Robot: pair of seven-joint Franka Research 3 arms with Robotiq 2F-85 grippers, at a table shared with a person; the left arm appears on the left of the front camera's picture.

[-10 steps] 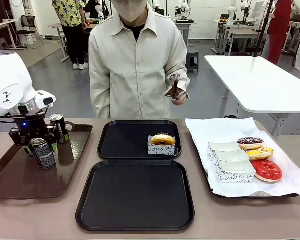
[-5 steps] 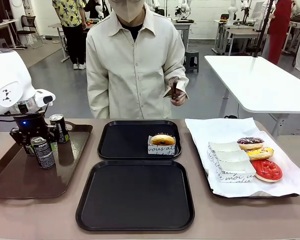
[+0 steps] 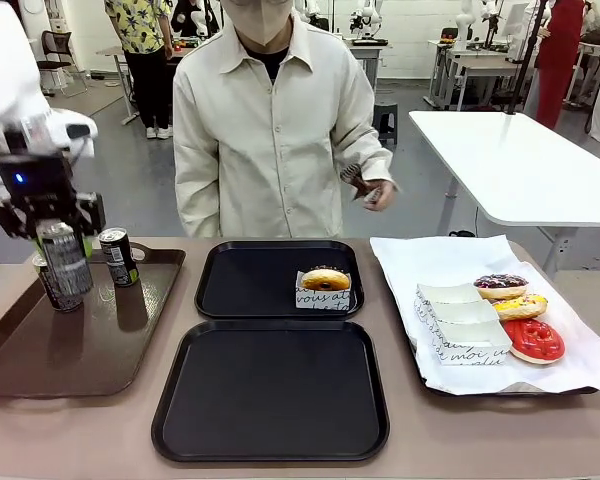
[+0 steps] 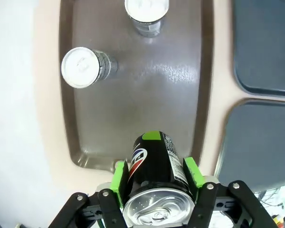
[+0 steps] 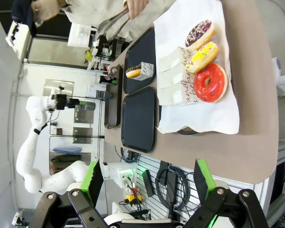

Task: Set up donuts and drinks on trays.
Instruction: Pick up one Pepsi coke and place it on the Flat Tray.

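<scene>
Above the brown tray (image 3: 40, 360) on the table (image 3: 400, 440), the left gripper (image 4: 155, 176) pinches a dark can (image 3: 66, 262) between its jaws, held in the air. Two more cans (image 4: 80, 67) stand on that tray. Right of it, one black tray (image 3: 245, 285) holds a boxed donut (image 3: 325, 281). The right gripper (image 5: 147, 183) has its jaws spread.

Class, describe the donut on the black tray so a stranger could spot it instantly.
Mid-table, find the far black tray, nearest the person. In its near right corner sits a chocolate-iced golden-brown donut in a white paper box. The other donuts are iced too and lie on white paper farther right.
</scene>
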